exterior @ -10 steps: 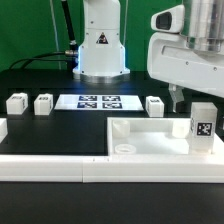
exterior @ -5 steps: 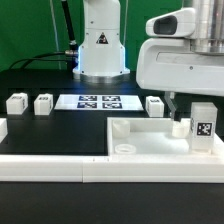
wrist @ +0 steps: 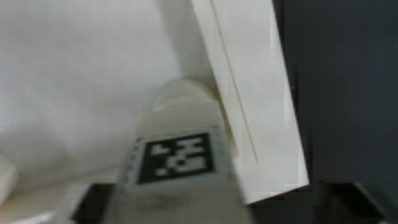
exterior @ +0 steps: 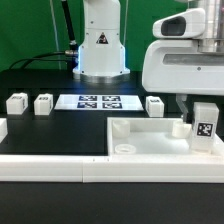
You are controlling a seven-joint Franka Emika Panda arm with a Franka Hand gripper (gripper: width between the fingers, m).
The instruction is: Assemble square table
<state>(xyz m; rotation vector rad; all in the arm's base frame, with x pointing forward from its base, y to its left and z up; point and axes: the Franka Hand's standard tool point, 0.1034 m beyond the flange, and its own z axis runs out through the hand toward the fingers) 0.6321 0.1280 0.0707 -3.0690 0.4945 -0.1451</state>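
The white square tabletop (exterior: pixel 150 148) lies rim-up at the exterior view's right front. One tagged white leg (exterior: pixel 204 125) stands nearly upright at the tray's right side, beside its raised rim. My gripper (exterior: pixel 195 120) hangs over that leg, one finger (exterior: pixel 186 112) showing just left of it. In the wrist view the leg (wrist: pixel 178 150) and the tabletop's rim (wrist: pixel 249 90) lie between the two dark fingertips of the gripper (wrist: pixel 222 205). The jaws stand wide, with a gap on only one side of the leg. Three more legs (exterior: pixel 15 102), (exterior: pixel 43 102), (exterior: pixel 155 105) sit on the black table.
The marker board (exterior: pixel 98 101) lies flat in the middle, in front of the robot base (exterior: pixel 100 50). A long white border rail (exterior: pixel 50 165) runs along the front edge. A small white block (exterior: pixel 2 128) shows at the left edge.
My gripper has moved to the exterior view's right, closing in on the standing leg. The leg has tipped slightly to the right; the tabletop has not moved.
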